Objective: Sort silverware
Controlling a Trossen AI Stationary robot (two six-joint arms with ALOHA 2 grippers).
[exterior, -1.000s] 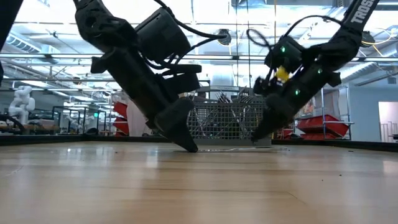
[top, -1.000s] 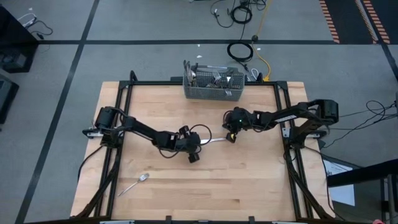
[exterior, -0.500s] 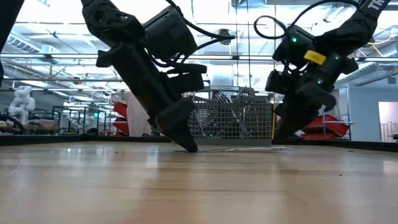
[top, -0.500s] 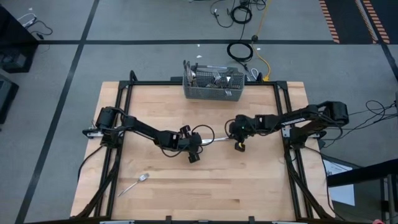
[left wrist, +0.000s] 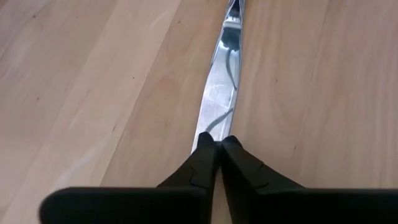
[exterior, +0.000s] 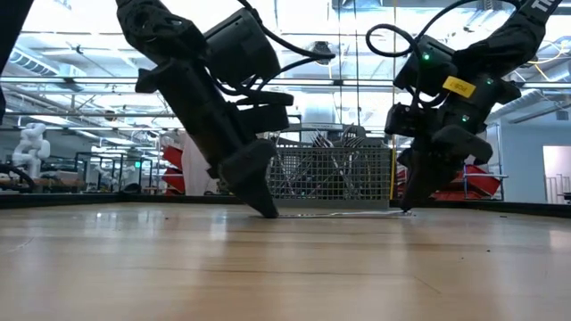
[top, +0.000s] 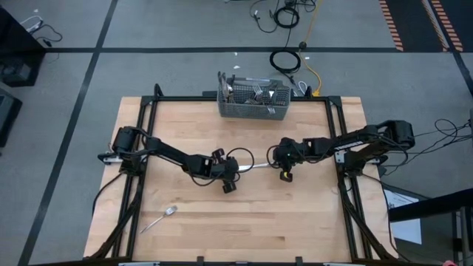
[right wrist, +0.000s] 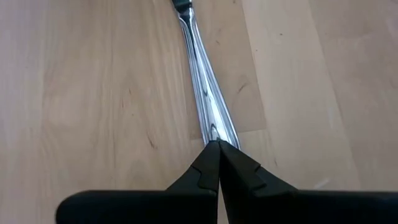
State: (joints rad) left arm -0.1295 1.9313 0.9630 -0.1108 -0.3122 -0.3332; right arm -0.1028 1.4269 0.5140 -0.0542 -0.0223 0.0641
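A silver table knife [top: 255, 165] lies flat on the wooden table's middle, between my two grippers. My left gripper [top: 238, 170] stands at the knife's left end, the blade, its fingers drawn together with only a hairline slit showing. At the right end, the handle, my right gripper [top: 275, 159] stands shut. A lone fork [top: 161, 219] lies flat near the table's near left corner. More silverware [top: 255, 90] stands upright in the grey wire-mesh basket [top: 253, 111]. My left gripper meets the knife at the blade's end [left wrist: 203, 133], which runs in under its fingertips [left wrist: 206, 149]. It slants down from the table's left, along the knife, which lies flat on the wood. My right gripper's shut fingertips [right wrist: 211, 155] meet the handle's free end [right wrist: 214, 132]. It slants down from the table's right, in line with the knife. Whether it pinches or only presses the handle, I cannot tell.
The basket stands at the middle of the table's far edge, behind both grippers in the low view [exterior: 330, 174]. Black frame rails [top: 148, 133] run along the table's left and right sides. Bare wood lies between the knife and the near edge.
My right gripper has swung toward the table's near right and tipped more steeply down, coming to the knife's handle end. The knife has stayed flat where it was.
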